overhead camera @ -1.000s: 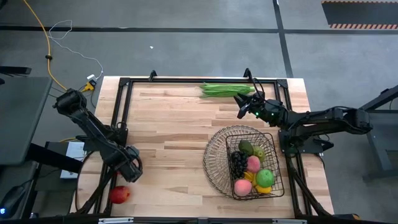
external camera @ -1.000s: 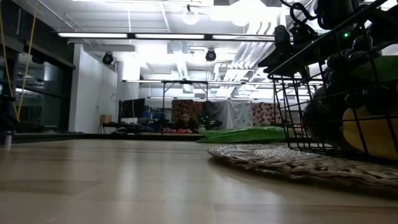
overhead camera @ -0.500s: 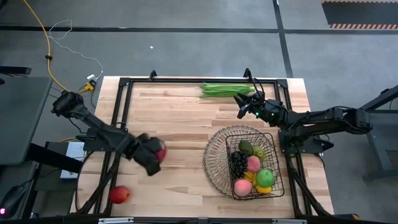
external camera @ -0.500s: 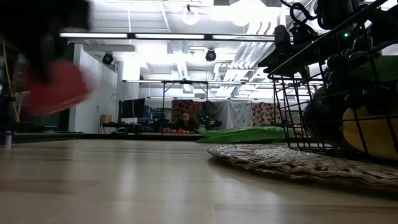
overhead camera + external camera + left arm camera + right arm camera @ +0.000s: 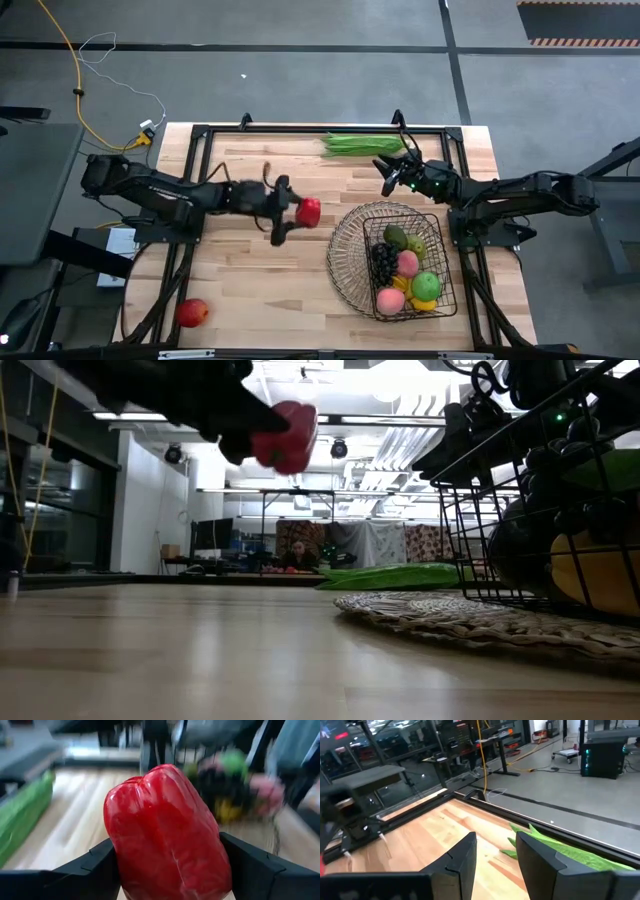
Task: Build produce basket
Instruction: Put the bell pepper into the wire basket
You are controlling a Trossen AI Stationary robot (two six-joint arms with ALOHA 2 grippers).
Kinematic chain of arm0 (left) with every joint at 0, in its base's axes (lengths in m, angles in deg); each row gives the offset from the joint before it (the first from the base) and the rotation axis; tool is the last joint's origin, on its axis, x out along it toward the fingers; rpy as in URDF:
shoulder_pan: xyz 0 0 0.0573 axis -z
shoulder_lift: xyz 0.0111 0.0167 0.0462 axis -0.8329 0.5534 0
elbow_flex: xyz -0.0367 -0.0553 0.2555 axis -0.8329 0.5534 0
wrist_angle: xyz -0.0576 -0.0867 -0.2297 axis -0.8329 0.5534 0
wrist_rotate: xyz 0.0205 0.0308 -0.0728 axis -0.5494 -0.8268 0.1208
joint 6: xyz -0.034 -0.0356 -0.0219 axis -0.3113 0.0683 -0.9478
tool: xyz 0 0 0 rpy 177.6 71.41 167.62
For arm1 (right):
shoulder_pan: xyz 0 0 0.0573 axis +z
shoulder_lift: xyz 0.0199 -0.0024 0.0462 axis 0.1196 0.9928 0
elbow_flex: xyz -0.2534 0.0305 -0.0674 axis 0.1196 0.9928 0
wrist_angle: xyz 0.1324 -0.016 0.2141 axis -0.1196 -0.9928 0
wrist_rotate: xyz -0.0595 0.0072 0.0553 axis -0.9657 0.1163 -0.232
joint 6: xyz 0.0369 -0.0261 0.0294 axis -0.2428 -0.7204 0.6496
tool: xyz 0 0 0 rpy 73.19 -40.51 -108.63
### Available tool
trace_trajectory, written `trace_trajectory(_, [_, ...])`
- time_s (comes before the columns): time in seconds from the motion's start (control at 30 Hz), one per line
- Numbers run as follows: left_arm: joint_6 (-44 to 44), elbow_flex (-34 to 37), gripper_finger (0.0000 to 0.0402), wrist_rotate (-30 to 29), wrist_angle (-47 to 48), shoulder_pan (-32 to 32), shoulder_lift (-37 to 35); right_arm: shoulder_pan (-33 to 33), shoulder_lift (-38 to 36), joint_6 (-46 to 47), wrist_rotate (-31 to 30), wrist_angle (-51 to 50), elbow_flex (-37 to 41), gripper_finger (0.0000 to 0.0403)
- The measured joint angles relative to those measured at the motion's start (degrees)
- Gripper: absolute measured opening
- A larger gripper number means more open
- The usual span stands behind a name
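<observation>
A small red and yellow fruit (image 5: 191,313) sits alone at the near left corner of the wooden worktop (image 5: 270,270). The left arm reaches out flat and long over the middle of the worktop. The left gripper (image 5: 291,211) has its jaws clamped on a shiny red pepper (image 5: 309,211), one jaw on each side. The pepper is up in the air, just to the left of the basket (image 5: 345,248). In the left wrist view the pepper (image 5: 166,834) fills most of the picture and the things behind it are a blur.

The basket is dark wire with a rectangular shape and stands on a wide round woven mat. Inside are dark grapes (image 5: 382,260), an avocado (image 5: 396,238), pink peaches (image 5: 407,264), a green apple (image 5: 427,286) and something yellow, partly hidden under the others. In the low view only a part of the basket shows, at the right edge.

Long green beans (image 5: 362,144) lie at the far edge of the worktop. The right gripper (image 5: 385,172) waits between the beans and the basket, its jaws a little apart and empty.
</observation>
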Motion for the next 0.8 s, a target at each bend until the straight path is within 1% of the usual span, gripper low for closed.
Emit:
trace_trajectory(0.13, [-1.3, 7.2, 0.0273, 5.6, -19.1, -4.1, 0.0, 0.0, 0.0, -1.3, 3.1, -0.2, 0.0, 0.0129])
trace_trajectory(0.2, [-2.7, 10.4, 0.0273, 6.4, -26.5, -5.3, 0.0, 0.0, 0.0, -2.3, 5.9, -0.2, 0.0, 0.0129])
trace_trajectory(0.27, [-3.6, 13.0, 0.0273, 6.3, -30.9, -5.8, 0.0, 0.0, 0.0, -3.4, 9.0, -0.2, 0.0, 0.0129])
trace_trajectory(0.43, [-4.0, 15.1, 0.0273, 5.2, -32.4, -5.8, 0.0, 0.1, 0.0, -5.1, 16.6, -0.2, 0.0, 0.0129])
trace_trajectory(0.7, [-3.0, 14.6, 0.0273, 5.0, -32.2, -5.8, 0.0, 1.0, 0.0, -6.0, 17.7, 1.8, 0.0, 0.0129])
trace_trajectory(0.8, [-2.9, 14.6, 0.0273, 3.5, -32.5, -5.8, 0.0, 2.9, 0.8, -7.5, 19.6, 5.7, 0.0, 0.0129])
